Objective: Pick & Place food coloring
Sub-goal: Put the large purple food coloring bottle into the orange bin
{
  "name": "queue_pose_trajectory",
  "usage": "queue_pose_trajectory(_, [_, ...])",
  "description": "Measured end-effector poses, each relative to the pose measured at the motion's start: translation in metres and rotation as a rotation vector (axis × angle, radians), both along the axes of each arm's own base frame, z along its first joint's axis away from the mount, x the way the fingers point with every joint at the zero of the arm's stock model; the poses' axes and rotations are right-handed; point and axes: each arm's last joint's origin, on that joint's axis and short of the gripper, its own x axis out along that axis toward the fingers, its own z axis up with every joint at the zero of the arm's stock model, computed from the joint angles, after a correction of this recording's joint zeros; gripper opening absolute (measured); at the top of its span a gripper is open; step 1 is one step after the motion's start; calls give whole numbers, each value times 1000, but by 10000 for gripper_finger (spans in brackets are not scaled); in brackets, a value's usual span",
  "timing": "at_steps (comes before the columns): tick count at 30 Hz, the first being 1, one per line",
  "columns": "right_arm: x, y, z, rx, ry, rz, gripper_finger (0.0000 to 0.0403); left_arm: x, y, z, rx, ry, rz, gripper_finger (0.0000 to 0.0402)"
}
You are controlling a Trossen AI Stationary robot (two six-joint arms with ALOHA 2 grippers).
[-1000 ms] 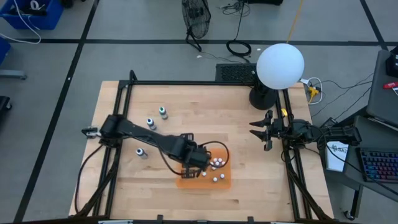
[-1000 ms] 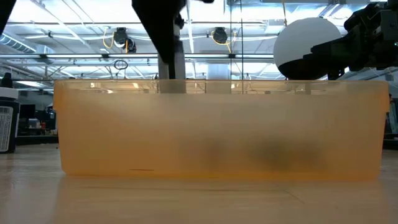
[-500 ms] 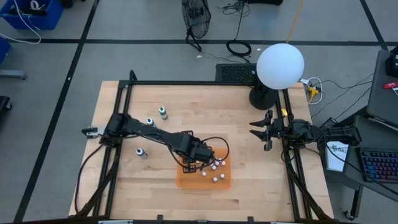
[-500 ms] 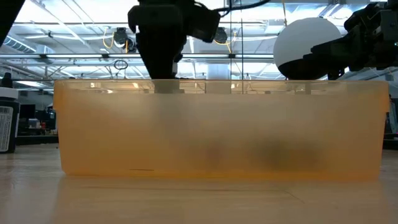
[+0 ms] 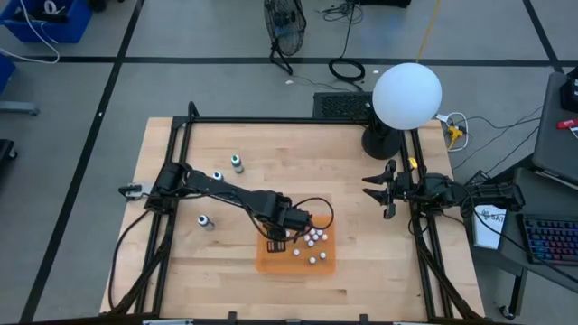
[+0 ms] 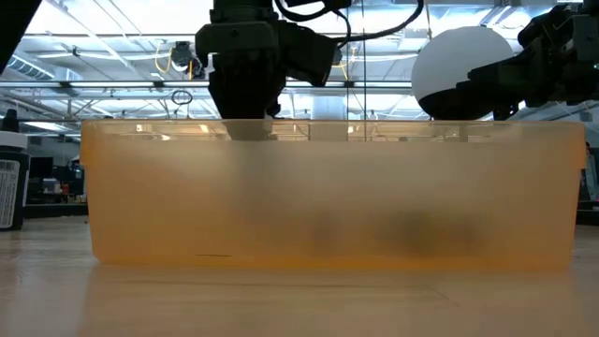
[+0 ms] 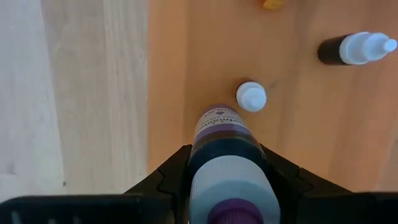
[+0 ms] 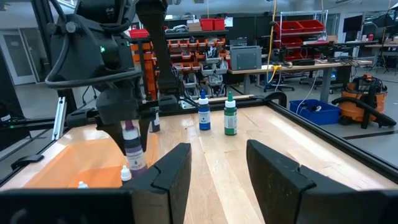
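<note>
High view: the left gripper (image 5: pixel 275 236) hangs over the orange tray (image 5: pixel 271 264) at the table's six o'clock; three dropper bottles (image 5: pixel 237 163) stand toward ten o'clock. The right gripper (image 5: pixel 377 190) waits at three o'clock, fingers apart, empty.
Left wrist view: jaws clamp a purple bottle (image 7: pixel 221 134).

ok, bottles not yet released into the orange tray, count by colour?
green bottle: 1
blue bottle: 1
dark bottle: 1
purple bottle, in the left gripper jaws: 1
Total: 4
</note>
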Motion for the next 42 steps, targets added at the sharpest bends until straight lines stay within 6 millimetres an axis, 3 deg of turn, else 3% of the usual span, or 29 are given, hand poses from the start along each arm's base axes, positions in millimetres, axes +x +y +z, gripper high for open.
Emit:
queue_pose_trajectory(26, [0,0,0,0,0,0,148,6,1,1,-1,-55,-21,140])
queue_pose_trajectory(32, [0,0,0,0,0,0,147,3,1,-15,-24,-65,-23,140])
queue_pose_trajectory(38, [0,0,0,0,0,0,150,4,1,-18,-38,-83,-15,140])
queue_pose_trajectory(42, [0,0,0,0,0,0,147,5,1,-18,-40,-84,-14,187])
